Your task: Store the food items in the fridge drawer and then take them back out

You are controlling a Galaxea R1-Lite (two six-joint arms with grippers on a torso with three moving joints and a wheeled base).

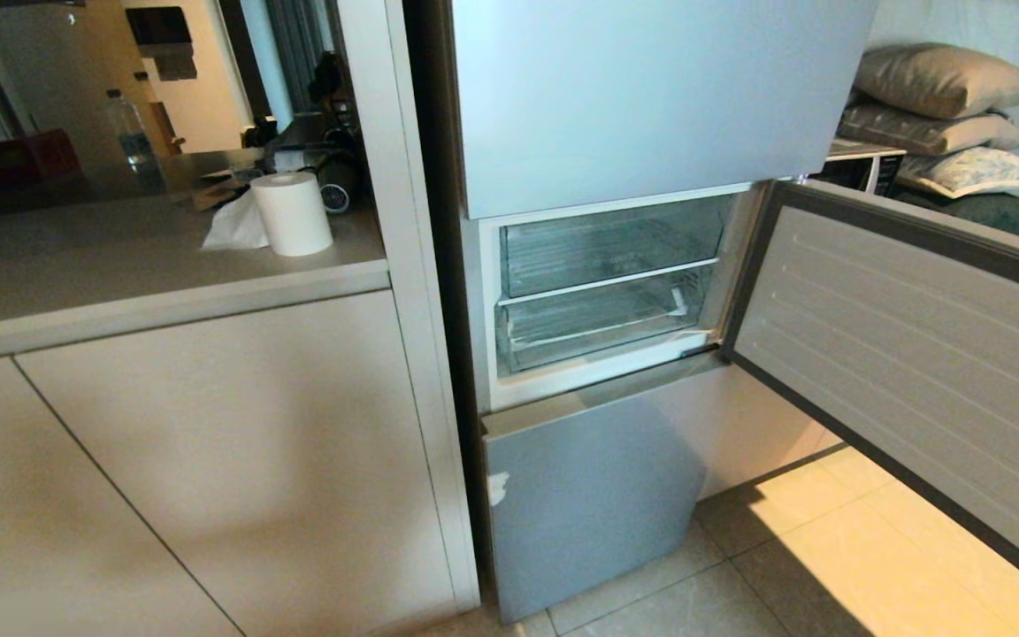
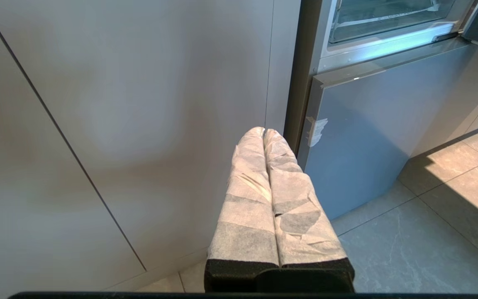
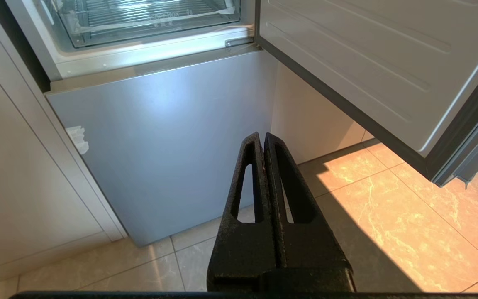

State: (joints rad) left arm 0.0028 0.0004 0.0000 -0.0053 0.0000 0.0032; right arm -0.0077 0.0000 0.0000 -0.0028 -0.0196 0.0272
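Tiled floor (image 3: 388, 216) runs up to a fridge whose middle door (image 1: 899, 354) hangs open on the right, showing the clear fridge drawer (image 1: 602, 323) pushed in. No food is in sight. Both arms hang low: left tool (image 2: 264, 132) and right tool (image 3: 262, 136) closed, holding nothing. A good start, I'd say, is gripping the drawer's front lip squarely and pulling straight.

On the bench (image 1: 120, 265): paper roll (image 1: 292, 213), crumpled tissue (image 1: 235, 228) touching it, water bottle (image 1: 132, 133) behind. Far right: stacked pillows (image 1: 943, 106).
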